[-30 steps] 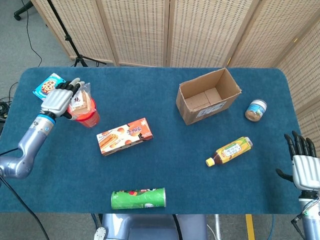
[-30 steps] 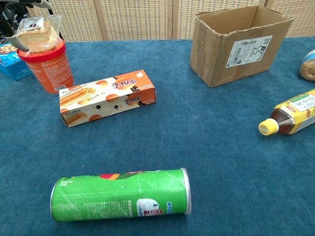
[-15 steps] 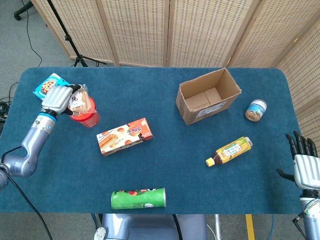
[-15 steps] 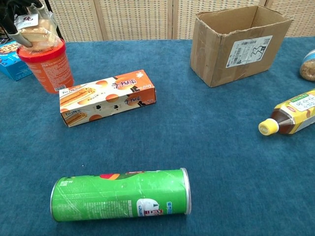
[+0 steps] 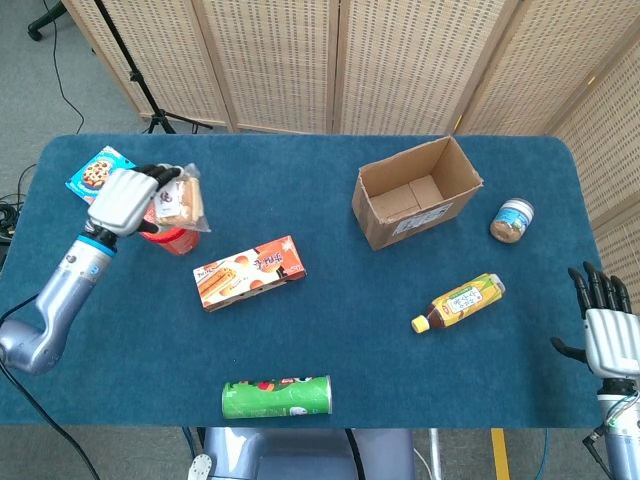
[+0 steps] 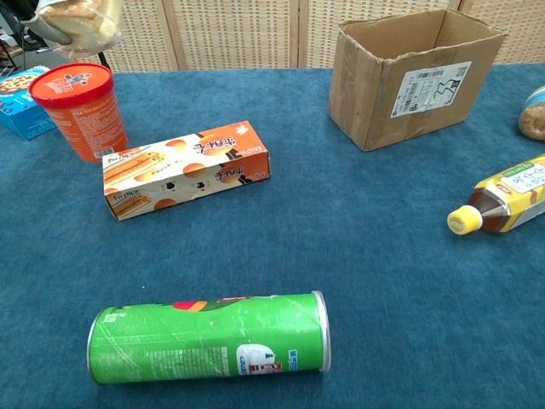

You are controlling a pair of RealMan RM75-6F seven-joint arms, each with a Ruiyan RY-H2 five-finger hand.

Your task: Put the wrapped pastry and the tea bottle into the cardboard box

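Observation:
My left hand (image 5: pixel 124 198) grips the wrapped pastry (image 5: pixel 181 201) and holds it in the air above the red cup (image 5: pixel 170 239). In the chest view the pastry (image 6: pixel 81 19) hangs at the top left, clear of the cup's lid (image 6: pixel 70 84). The tea bottle (image 5: pixel 460 302) lies on its side at the right, yellow cap toward the table's front. The cardboard box (image 5: pixel 415 192) stands open behind it, nothing visible inside. My right hand (image 5: pixel 607 327) hovers open off the table's right front corner, far from the bottle.
An orange snack box (image 5: pixel 250 272) lies mid-table and a green crisp tube (image 5: pixel 277 397) lies near the front edge. A blue cookie pack (image 5: pixel 96 172) sits at the far left and a small jar (image 5: pixel 511 220) stands right of the box.
My left hand closed on the pastry, which lay on the red cup's lid, and lifted it up and slightly right. The right hand has barely moved.

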